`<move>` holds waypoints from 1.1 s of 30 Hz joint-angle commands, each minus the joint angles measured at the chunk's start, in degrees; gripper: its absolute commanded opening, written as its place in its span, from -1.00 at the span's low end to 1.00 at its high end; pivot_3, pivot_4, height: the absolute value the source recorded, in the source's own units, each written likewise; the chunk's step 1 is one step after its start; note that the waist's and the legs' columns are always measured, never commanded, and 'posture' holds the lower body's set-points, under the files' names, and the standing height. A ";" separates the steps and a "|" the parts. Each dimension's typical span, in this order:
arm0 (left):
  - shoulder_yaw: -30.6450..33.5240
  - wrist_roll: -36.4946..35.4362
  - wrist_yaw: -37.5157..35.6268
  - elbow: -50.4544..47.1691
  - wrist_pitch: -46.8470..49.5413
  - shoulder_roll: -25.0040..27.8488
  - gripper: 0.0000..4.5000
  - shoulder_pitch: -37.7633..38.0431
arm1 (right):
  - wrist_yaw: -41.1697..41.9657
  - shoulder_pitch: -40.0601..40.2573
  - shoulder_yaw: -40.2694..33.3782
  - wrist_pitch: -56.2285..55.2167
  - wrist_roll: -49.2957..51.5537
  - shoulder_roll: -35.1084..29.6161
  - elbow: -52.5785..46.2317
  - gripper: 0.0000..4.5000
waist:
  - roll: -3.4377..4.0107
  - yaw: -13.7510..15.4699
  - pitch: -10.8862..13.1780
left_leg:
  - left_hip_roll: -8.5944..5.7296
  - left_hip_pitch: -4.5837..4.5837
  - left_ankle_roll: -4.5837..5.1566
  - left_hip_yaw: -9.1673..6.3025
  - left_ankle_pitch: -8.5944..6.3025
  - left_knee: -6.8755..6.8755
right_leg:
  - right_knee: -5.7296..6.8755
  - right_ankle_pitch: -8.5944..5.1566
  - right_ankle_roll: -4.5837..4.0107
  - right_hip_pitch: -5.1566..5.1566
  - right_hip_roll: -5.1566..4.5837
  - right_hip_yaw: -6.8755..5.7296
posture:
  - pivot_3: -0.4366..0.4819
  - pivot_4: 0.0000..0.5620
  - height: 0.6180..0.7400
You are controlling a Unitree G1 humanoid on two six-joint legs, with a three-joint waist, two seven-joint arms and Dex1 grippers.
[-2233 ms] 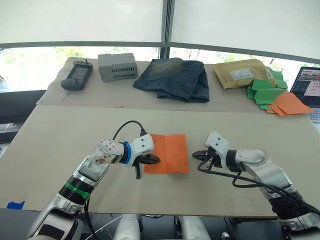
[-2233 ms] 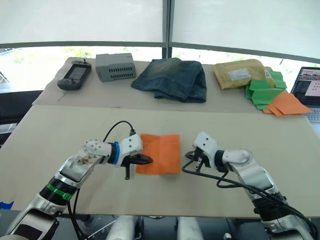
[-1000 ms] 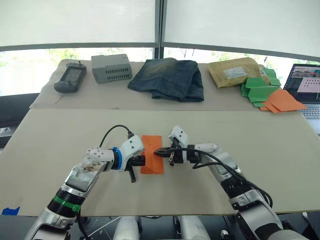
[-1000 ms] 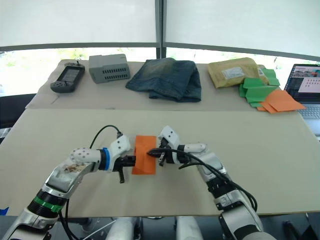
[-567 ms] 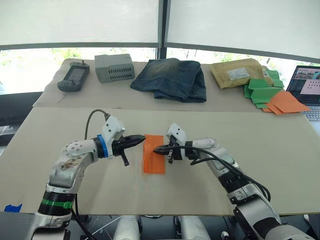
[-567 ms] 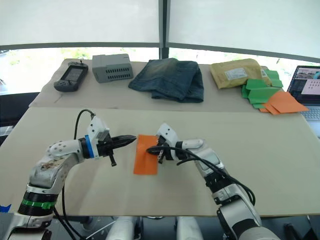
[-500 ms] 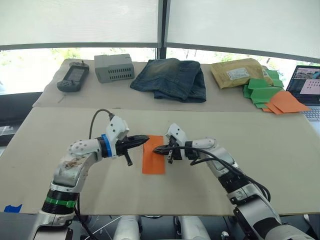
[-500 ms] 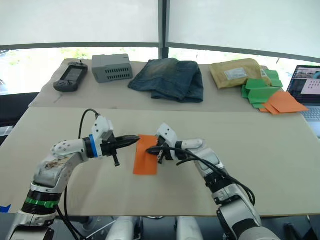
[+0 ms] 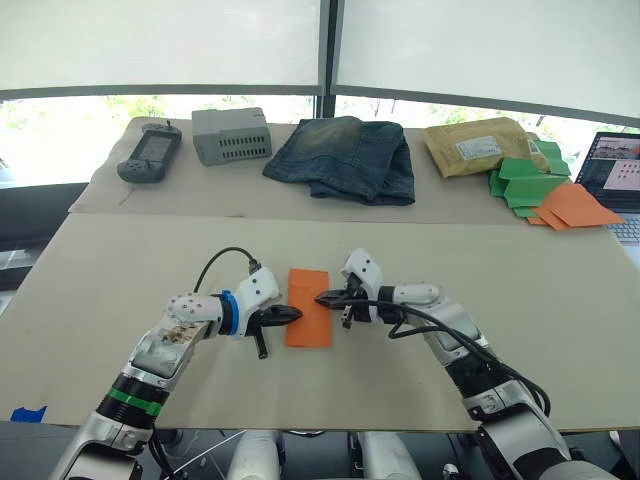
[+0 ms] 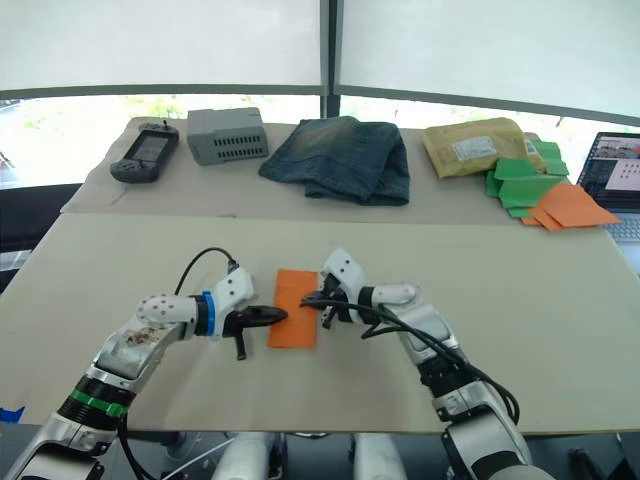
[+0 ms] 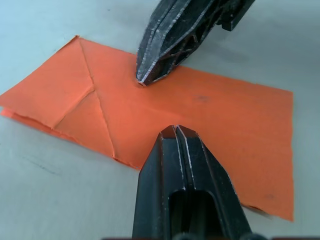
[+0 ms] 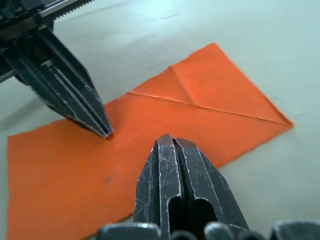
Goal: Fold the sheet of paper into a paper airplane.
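A broad tan desk (image 9: pixel 560 330) carries everything, with a second desk surface behind it holding a pair of folded jeans (image 9: pixel 345 157), a grey box (image 9: pixel 232 134), a dark handheld device (image 9: pixel 151 154), a tan padded envelope (image 9: pixel 480 146), green paper pieces (image 9: pixel 525 183) and orange folded pieces (image 9: pixel 575 206) at the far right beside a laptop (image 9: pixel 618 172).

The sheet of paper (image 9: pixel 308 307) lies flat near the middle of the near desk, folded in half into a narrow upright rectangle. The left hand (image 9: pixel 287 316) comes at it from the left with its fingers together, tip on the paper's left edge. The right hand (image 9: pixel 324 297) comes from the right, fingers also together, tip pressed on the paper nearer its far end. Neither hand clamps the sheet; both only bear down on it.

The risk, as I judge it, is slip: with two closed tips pinning thin paper from opposite sides, an uneven push could skate the sheet across the smooth desk or open the half fold, so the next crease would land crooked.

The head views give the layout and the arms' approach but show the paper as a plain orange strip. The wrist views show old crease lines running diagonally across one end of the sheet (image 11: pixel 95 97), and the doubled layers along its edge.
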 commanded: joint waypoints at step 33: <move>-1.90 2.18 1.26 2.98 0.47 -2.43 -1.00 -1.12 | 4.65 8.30 6.02 -3.85 -4.98 -2.94 -4.48 -0.98 | 0.16 -0.11 -0.14 | 0.03 0.33 -0.02 -0.01 -0.02 -0.13 | -0.10 -0.08 -0.02 0.29 0.00 -0.03 | -0.05 -0.47 0.60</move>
